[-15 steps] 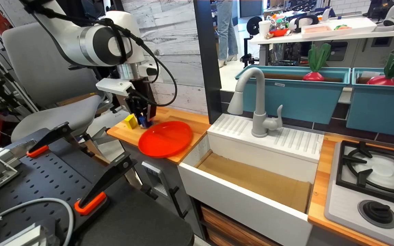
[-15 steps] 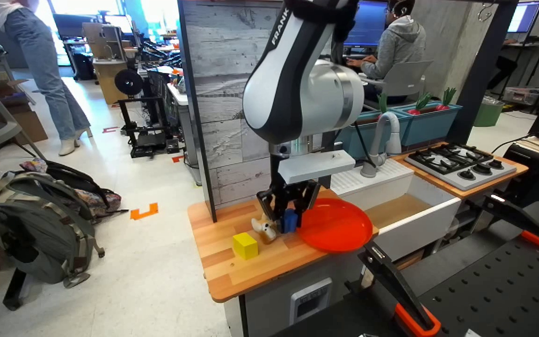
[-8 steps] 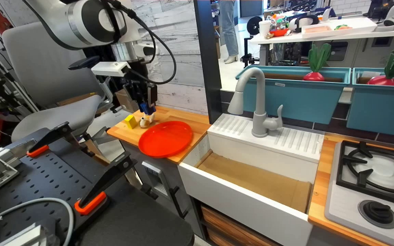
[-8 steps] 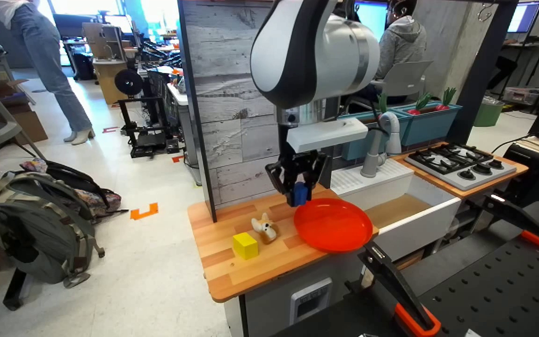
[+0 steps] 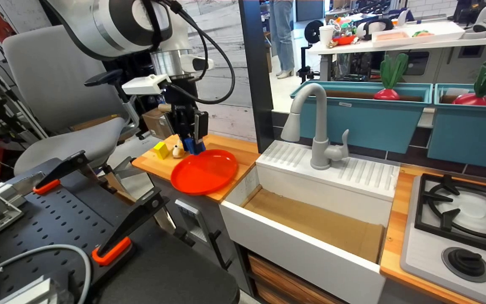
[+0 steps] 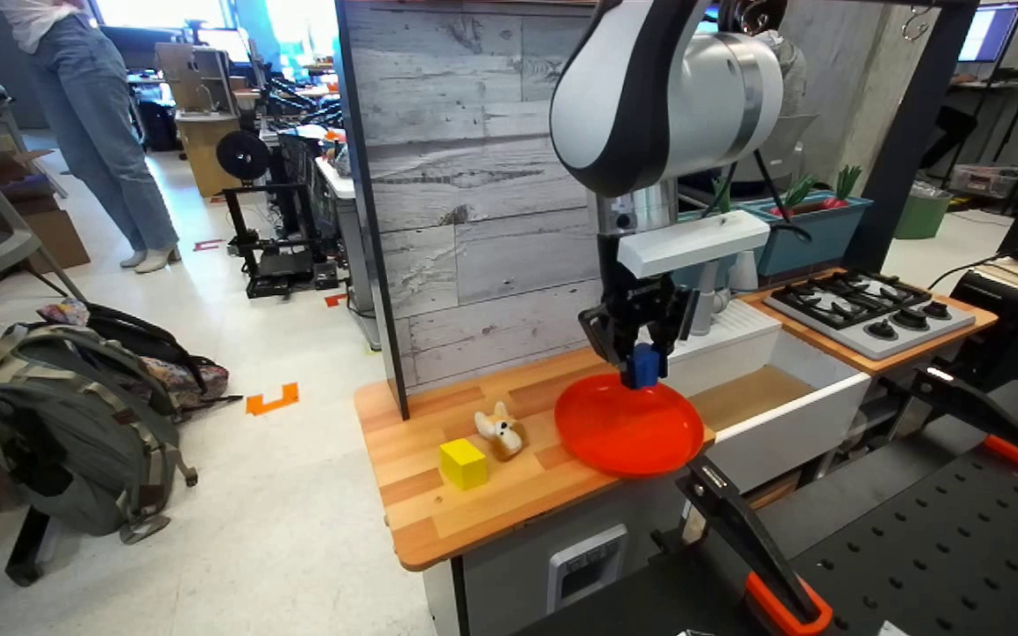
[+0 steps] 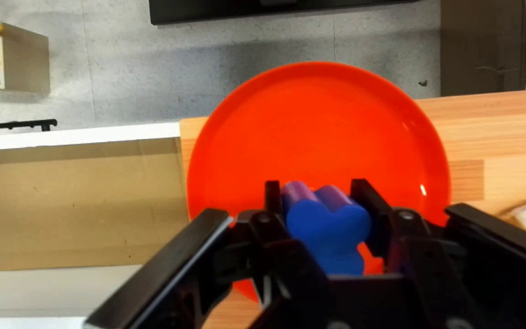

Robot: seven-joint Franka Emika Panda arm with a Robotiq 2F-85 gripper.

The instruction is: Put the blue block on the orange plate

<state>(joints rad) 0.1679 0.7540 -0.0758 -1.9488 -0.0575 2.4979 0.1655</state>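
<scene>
Well, tool [image 7: 317, 198]: clamped on the blue block [image 6: 646, 365], a fingertip to each side.
Blue block: held in the tool — over the orange plate [image 7: 318, 123], overlapping its back rim in both exterior views; contact cannot be told.
Orange plate: beneath the tool, on the wooden tabletop [image 6: 500, 495].
Toy dog [image 6: 502, 433]: off to one side of the tool.
Yellow cube [image 6: 463, 465]: just past the toy dog — farther from the tool.

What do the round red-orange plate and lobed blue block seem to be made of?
The plate looks like smooth, glossy plastic: glints near its rim. The block seems smooth, with soft sheen on its sides: perhaps plastic or painted wood.
</scene>
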